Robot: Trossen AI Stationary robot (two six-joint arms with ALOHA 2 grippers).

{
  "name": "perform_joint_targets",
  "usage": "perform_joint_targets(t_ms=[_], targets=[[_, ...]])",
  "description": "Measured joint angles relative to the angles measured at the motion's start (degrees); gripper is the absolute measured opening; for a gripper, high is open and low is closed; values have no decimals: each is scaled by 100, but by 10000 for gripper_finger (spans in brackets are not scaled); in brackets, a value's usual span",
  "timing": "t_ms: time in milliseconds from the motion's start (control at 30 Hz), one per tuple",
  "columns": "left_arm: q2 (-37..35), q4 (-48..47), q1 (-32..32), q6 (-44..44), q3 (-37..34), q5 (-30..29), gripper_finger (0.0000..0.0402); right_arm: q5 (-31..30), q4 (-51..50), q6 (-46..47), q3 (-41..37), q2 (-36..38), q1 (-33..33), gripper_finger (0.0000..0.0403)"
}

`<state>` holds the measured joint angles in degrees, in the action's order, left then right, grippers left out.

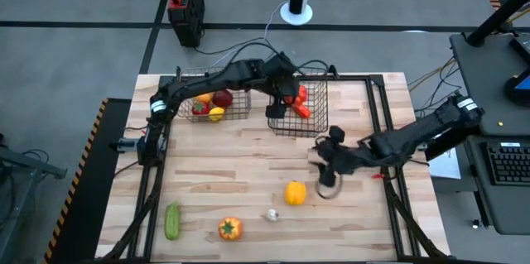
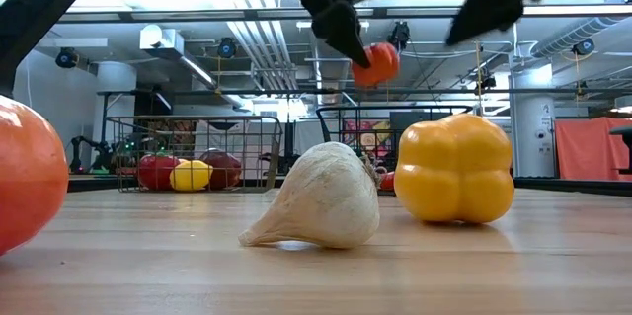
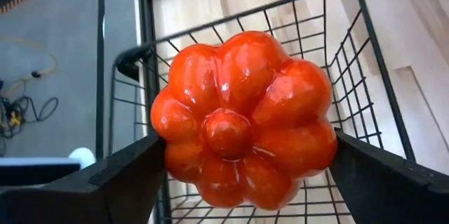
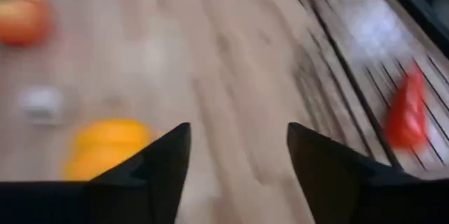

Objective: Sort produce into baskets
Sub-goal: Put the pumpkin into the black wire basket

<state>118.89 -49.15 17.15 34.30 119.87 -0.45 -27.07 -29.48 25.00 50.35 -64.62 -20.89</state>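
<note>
My left gripper [image 1: 291,101] is shut on a ribbed red tomato [image 3: 242,115] above the right wire basket [image 1: 317,120]; in the low view the tomato [image 2: 375,63] hangs well over that basket [image 2: 434,114]. The left basket [image 1: 234,108] holds a tomato, a dark red apple and a lemon [image 1: 216,114]. My right gripper [image 1: 329,169] is open and empty above the table, just beyond a yellow pepper [image 1: 295,192]. A white garlic [image 1: 271,214], an orange-red tomato [image 1: 229,228] and a green cucumber [image 1: 172,220] lie near the table's near edge. My left gripper pinches the tomato by its two opposite sides [image 3: 163,155] between its two fingers [image 3: 119,182]. The fingers slant down from above. The tomato is lifted clear, above the right basket, with its central knob toward the wrist camera.
Red-orange produce lies inside the right basket [image 2: 367,139]. A small red piece [image 4: 407,112] lies by the dark rail at the table's right side. Bare wood lies between the baskets and the loose produce.
</note>
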Motion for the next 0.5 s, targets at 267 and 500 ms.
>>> perform_joint_targets(t_ms=[267,500], targets=[[-4,100,0,-11,-221,7,349,-7,-1217,720,-13,-238,1027,89],[0,978,-9,-147,-982,4,349,2,-1211,449,-15,-170,1231,14]])
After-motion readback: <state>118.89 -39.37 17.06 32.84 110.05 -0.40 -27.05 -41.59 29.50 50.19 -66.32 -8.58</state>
